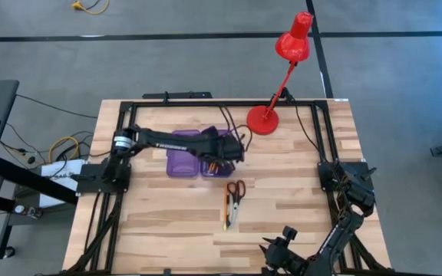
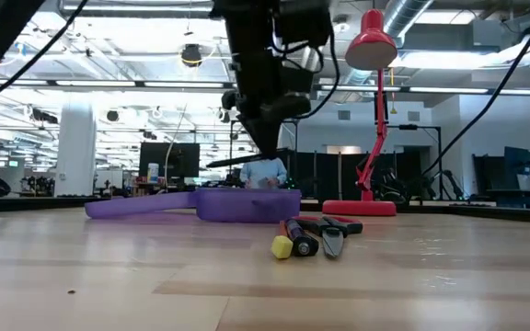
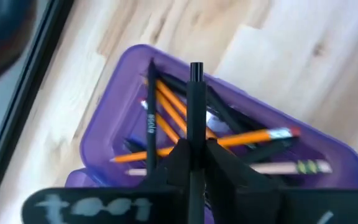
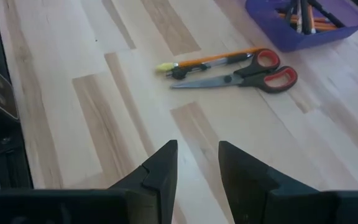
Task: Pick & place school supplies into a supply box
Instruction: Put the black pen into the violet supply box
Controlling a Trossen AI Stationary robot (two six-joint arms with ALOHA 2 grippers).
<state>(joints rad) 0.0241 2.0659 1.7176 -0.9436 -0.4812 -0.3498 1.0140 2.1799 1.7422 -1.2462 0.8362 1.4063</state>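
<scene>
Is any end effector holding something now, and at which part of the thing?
The left end effector grips a black pen at its lower part, above the purple case. The right end effector is open and holds nothing.

Bright even overhead light, soft shadows, ceiling glare in low view, wrist foregrounds blurred

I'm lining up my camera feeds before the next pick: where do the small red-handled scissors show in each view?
High view: red-handled scissors lie on the wooden table near the middle, just in front of the translucent purple plastic case.
Low view: centre, dark blades toward the camera, right of the yellow-tipped pencil.
Left wrist view: not in it.
Right wrist view: upper middle, ahead of the open right gripper.
Shared landmark: the purple case.
</scene>
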